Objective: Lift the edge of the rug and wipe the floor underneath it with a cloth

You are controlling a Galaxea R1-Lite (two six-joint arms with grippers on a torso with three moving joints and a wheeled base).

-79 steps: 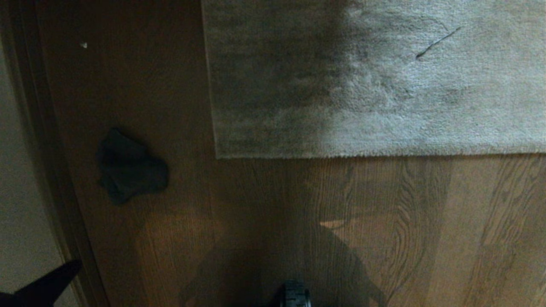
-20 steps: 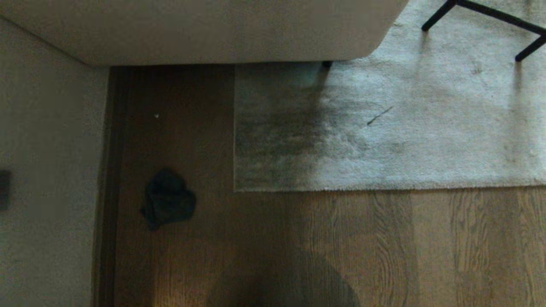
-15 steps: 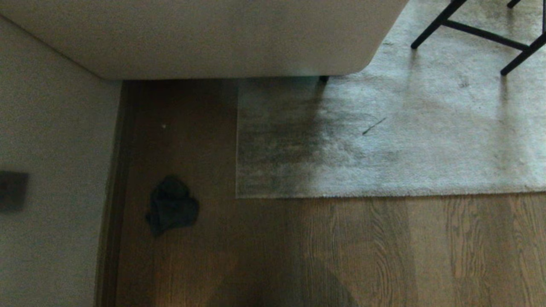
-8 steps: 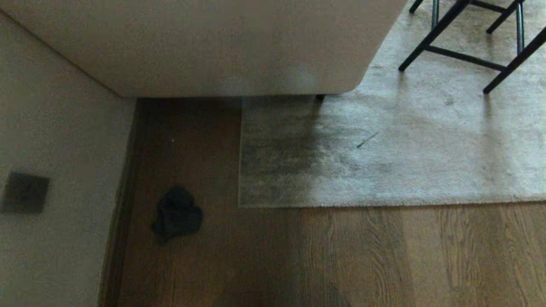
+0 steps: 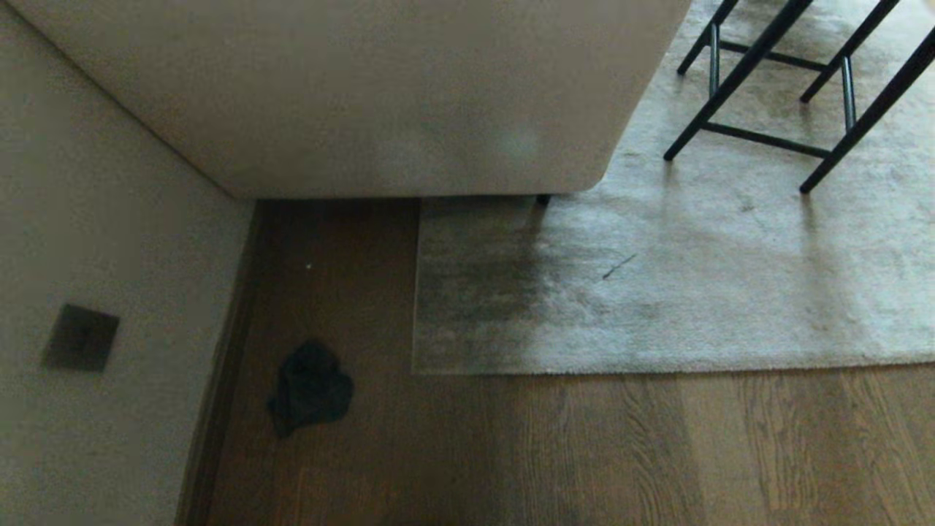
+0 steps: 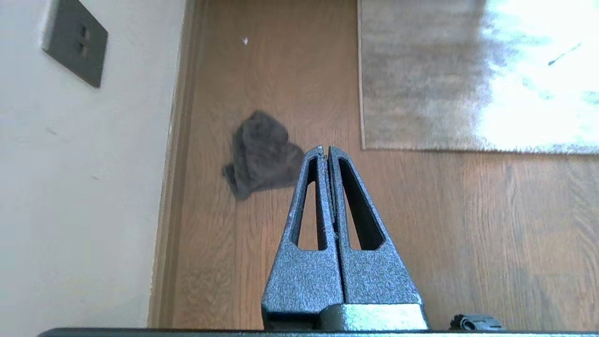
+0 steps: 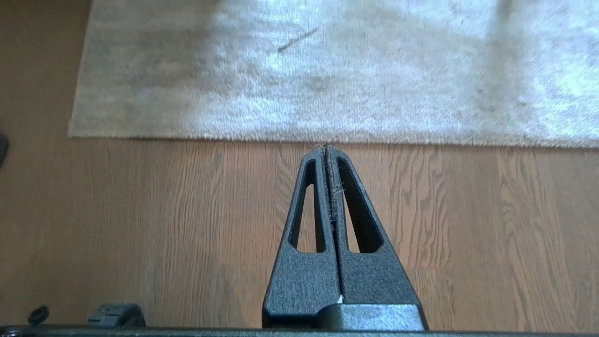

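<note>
Left claw (image 6: 326, 150) and right claw (image 7: 326, 149) pressed together, crumpled cloth (image 5: 310, 387) on grained wood floor (image 5: 621, 453), flat short-pile rug (image 5: 657, 292)

Wood floor, pile rug, soft cloth

The floor (image 5: 621, 453) is brown wood plank with wavy grain and a dull sheen. On it, the rug (image 5: 694, 307) is pale grey, short-pile and fuzzy. Beside the rug's corner, the cloth (image 6: 262, 157) looks soft, matt, dark grey. Each pincer, left (image 6: 327, 149) and right (image 7: 326, 147), has a rough, speckled dark finish.
</note>
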